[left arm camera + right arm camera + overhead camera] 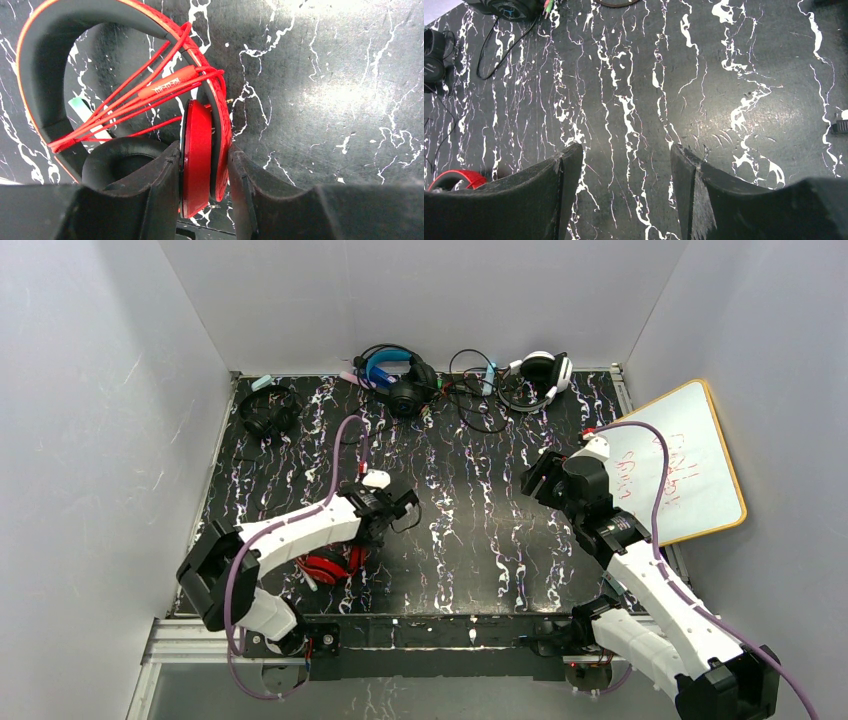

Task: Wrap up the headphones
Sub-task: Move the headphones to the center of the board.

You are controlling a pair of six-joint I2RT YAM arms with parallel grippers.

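Note:
The glossy red headphones (200, 150) lie near the table's front left (325, 566), partly under my left arm. Their thin red cable (150, 95) is wound in loops across the headband (35, 65). My left gripper (204, 150) is shut on them: one finger presses the red earcup disc, the other the red headband end. The black ear pad (120, 157) sits just left of the jaws. My right gripper (540, 480) hovers over bare table at centre right, open and holding nothing (626, 150). The red headband also peeks past its left finger (459, 178).
A black pair with a blue headband (400, 375), an all-black pair (268, 412) and a white-and-black pair (545, 370) lie along the back edge with loose cables. A whiteboard (690, 460) leans at the right. A small white-and-green stick (82, 107) lies under the red headband.

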